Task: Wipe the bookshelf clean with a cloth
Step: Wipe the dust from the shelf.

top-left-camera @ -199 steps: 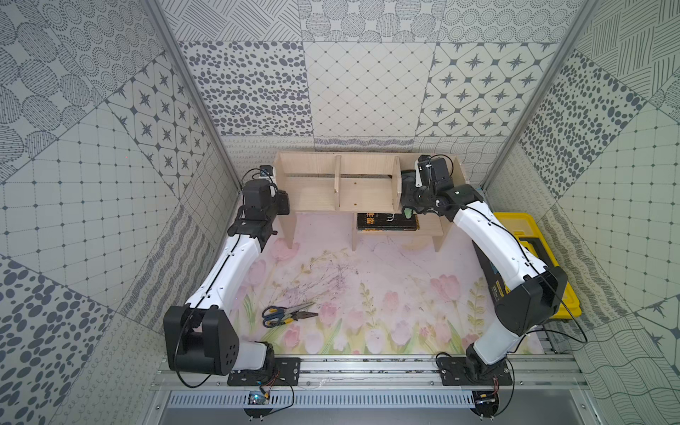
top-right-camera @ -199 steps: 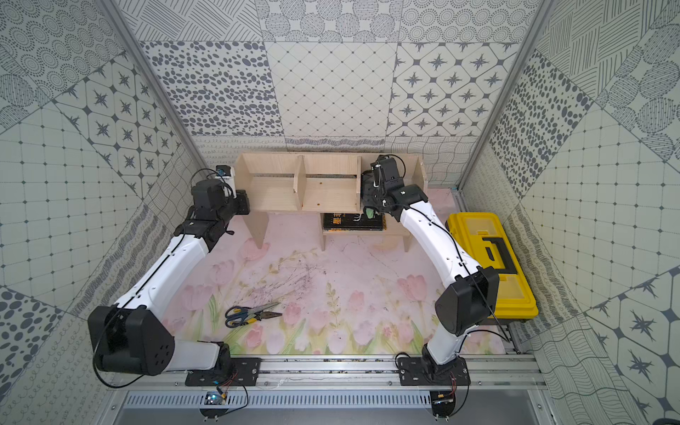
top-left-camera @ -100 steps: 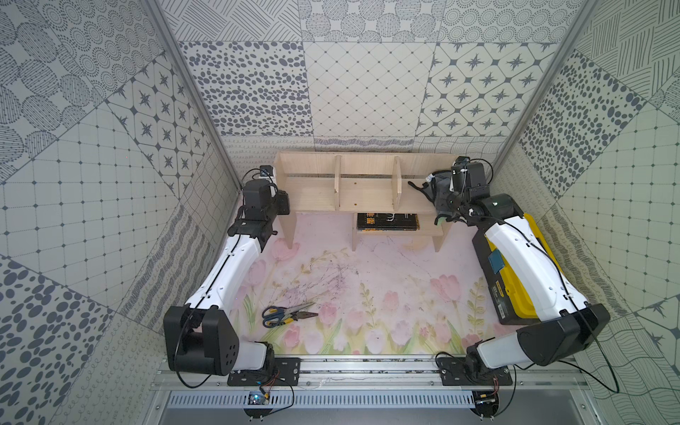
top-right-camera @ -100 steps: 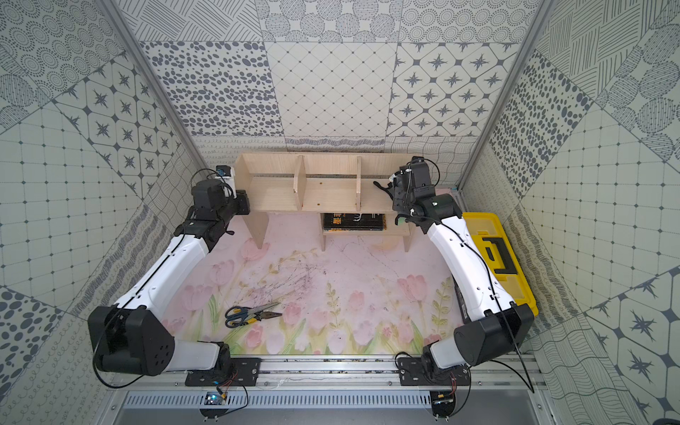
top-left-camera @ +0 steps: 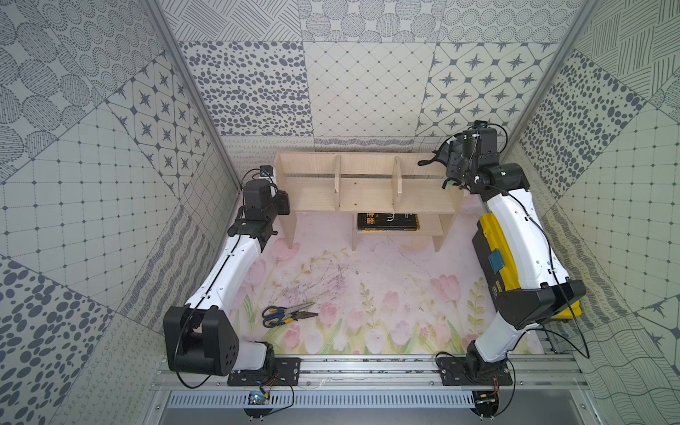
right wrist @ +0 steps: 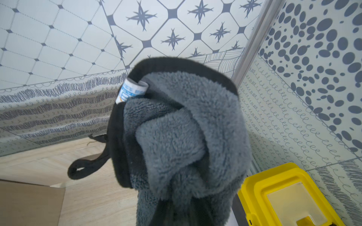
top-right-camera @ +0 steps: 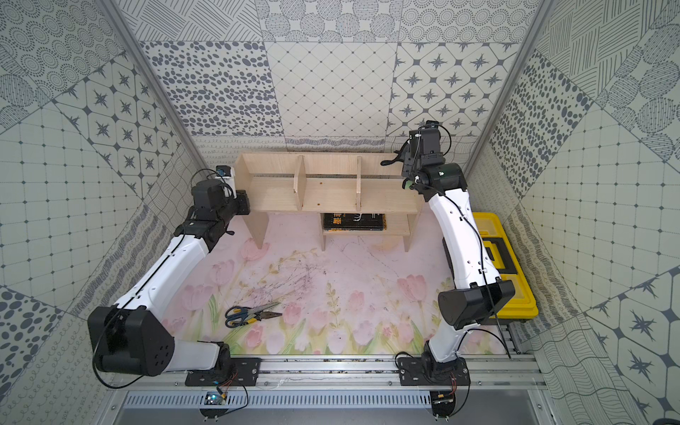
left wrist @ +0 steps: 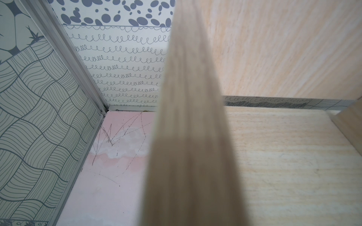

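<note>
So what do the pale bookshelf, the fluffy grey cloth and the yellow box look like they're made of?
The pale three-bay bookshelf looks like light wood or wood-look board, matt, with visible grain. The fluffy grey cloth seems microfibre: soft pile, dark trimmed edge. The yellow box is probably moulded plastic, smooth and slightly glossy.

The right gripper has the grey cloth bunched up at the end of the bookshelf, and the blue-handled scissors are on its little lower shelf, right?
Only the scissors are misplaced: both top views show them on the floral mat, in front of the bookshelf. The right gripper does hold the grey cloth bunched at the bookshelf's end.
</note>
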### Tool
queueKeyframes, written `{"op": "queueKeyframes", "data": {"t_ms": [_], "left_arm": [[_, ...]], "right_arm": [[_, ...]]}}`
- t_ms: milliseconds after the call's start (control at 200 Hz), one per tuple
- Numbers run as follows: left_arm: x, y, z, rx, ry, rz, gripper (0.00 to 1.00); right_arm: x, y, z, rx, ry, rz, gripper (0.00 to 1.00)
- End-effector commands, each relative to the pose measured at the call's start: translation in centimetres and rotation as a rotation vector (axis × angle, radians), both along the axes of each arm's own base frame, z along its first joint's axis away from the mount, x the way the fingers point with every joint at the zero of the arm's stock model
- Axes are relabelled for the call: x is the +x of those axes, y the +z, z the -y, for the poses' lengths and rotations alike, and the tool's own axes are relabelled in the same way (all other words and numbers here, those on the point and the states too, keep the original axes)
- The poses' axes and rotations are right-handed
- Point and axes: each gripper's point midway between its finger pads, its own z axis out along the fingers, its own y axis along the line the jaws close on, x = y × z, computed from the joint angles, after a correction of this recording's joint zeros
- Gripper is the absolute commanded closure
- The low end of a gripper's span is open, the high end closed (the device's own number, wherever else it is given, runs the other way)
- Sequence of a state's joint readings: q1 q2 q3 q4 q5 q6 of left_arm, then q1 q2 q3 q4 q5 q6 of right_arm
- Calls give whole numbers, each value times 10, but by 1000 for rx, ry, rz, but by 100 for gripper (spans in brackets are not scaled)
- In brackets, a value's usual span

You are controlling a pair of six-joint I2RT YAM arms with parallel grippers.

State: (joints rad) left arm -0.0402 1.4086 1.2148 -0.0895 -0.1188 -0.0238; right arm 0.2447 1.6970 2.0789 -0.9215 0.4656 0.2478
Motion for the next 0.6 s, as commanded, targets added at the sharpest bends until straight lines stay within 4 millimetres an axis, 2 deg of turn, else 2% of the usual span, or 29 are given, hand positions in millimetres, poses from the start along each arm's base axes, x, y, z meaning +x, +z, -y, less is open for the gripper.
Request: {"op": "queueKeyframes", "data": {"t_ms": [0, 115, 190, 260, 330, 465, 595], "left_arm": [[3, 7, 18, -178, 11, 38, 100], [3, 6, 16, -171, 18, 37, 100], [3, 6, 17, -172, 16, 37, 100], [4, 5, 17, -180, 15, 34, 100], [4, 5, 18, -180, 16, 33, 100], [3, 7, 16, -176, 21, 40, 100], [2, 9, 16, -173, 21, 44, 100]], "right_arm": [[-24, -18, 0, 23, 8, -61, 100], [-46, -31, -13, -6, 59, -80, 100], [-59, -35, -35, 2, 141, -81, 100], [-67, -26, -59, -30, 207, -59, 100], [-71, -8, -88, -54, 279, -20, 100], [-66, 30, -138, -63, 367, 62, 100], [-42, 40, -183, -43, 436, 70, 100]]}}
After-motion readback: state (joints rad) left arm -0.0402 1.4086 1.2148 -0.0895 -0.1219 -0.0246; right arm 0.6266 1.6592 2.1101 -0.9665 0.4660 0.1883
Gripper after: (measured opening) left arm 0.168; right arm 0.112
